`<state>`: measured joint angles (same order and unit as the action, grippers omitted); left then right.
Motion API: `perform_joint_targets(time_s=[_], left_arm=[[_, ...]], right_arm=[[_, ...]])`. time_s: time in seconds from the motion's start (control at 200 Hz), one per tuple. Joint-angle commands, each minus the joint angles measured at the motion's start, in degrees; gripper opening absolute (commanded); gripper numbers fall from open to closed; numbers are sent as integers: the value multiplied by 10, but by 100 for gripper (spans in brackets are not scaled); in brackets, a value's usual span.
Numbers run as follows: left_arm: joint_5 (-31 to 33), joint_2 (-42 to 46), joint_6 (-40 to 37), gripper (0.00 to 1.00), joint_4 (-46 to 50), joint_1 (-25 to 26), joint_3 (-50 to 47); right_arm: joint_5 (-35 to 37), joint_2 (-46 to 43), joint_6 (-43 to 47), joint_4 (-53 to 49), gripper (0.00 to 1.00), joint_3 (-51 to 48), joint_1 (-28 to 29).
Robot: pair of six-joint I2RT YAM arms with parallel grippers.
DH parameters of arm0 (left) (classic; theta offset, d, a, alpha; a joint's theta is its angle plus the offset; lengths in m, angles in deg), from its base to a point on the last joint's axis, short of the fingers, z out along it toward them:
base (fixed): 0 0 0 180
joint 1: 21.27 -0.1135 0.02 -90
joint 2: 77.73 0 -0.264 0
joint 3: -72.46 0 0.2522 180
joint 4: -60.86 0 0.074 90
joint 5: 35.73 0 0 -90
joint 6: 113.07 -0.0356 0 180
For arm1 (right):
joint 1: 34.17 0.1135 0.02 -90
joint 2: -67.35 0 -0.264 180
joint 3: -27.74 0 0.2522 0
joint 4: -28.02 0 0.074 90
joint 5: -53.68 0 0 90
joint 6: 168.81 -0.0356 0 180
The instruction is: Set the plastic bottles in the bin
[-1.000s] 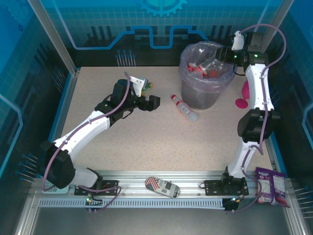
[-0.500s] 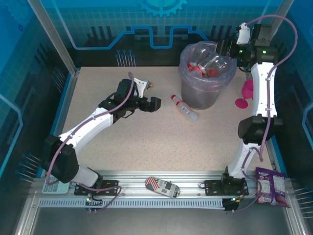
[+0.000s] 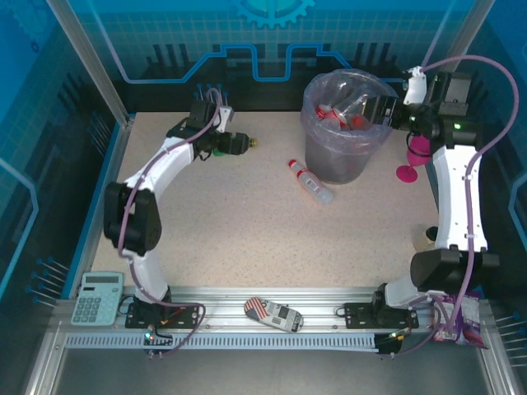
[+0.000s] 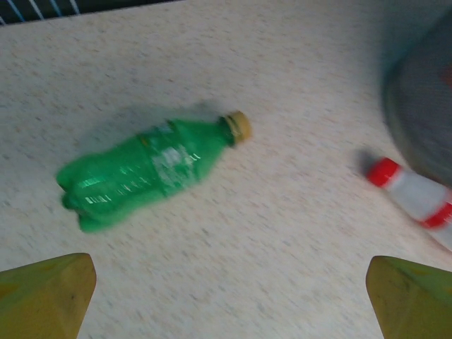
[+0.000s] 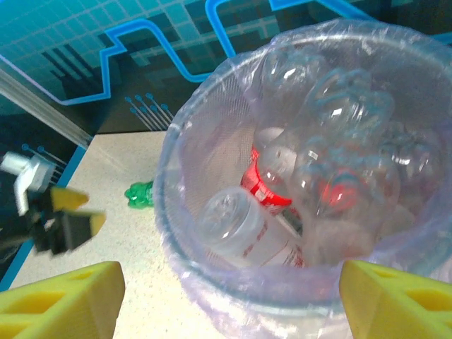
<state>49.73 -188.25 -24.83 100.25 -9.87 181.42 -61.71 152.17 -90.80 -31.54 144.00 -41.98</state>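
Observation:
A green bottle (image 4: 145, 173) with a yellow cap lies on its side on the table, just beyond my open left gripper (image 4: 229, 296). From above, the left gripper (image 3: 235, 144) hangs over this green bottle (image 3: 219, 151) at the back left. A clear bottle (image 3: 310, 181) with a red cap lies on the table beside the bin (image 3: 333, 160). The bin's lilac bag (image 5: 212, 134) holds several clear bottles (image 5: 272, 183) with red labels. My right gripper (image 3: 383, 111) hovers open at the bin's right rim, with nothing between its fingers.
A pink funnel-shaped cup (image 3: 410, 158) stands right of the bin. A calculator (image 3: 96, 298), a striped case (image 3: 273, 313) and a snack bag (image 3: 457, 314) lie along the near rail. Blue walls close in the back and sides.
My left arm has swung back and left until its gripper is over the green bottle. My right gripper has opened wider and drawn back to the bin's right rim.

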Motion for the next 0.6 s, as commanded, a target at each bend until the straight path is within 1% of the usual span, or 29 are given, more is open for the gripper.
perform_joint_targets(time_s=[0.0,0.06,0.13,0.21,0.27,0.35,0.425,0.515,0.595], left_arm=[[-28,-85,-37,99,69,-31,107],[-31,-138,-18,99,103,-42,178],[-21,-194,4,99,133,-51,252],[-6,-257,63,99,174,-61,344],[-3,-291,108,99,191,-65,390],[14,-312,140,99,182,-65,410],[6,-322,139,99,151,-65,410],[-33,-344,117,99,148,-65,427],[-92,-351,85,99,159,-65,431]], right_arm=[[-12,-39,-13,9,81,-46,2],[-5,-59,-15,11,81,-75,2],[2,-78,-19,12,81,-104,2],[7,-92,-22,13,81,-129,2],[10,-100,-24,13,81,-142,2],[15,-107,-26,12,81,-152,2],[14,-111,-28,12,81,-157,2],[15,-113,-25,9,81,-162,2],[18,-116,-23,7,81,-165,1]])
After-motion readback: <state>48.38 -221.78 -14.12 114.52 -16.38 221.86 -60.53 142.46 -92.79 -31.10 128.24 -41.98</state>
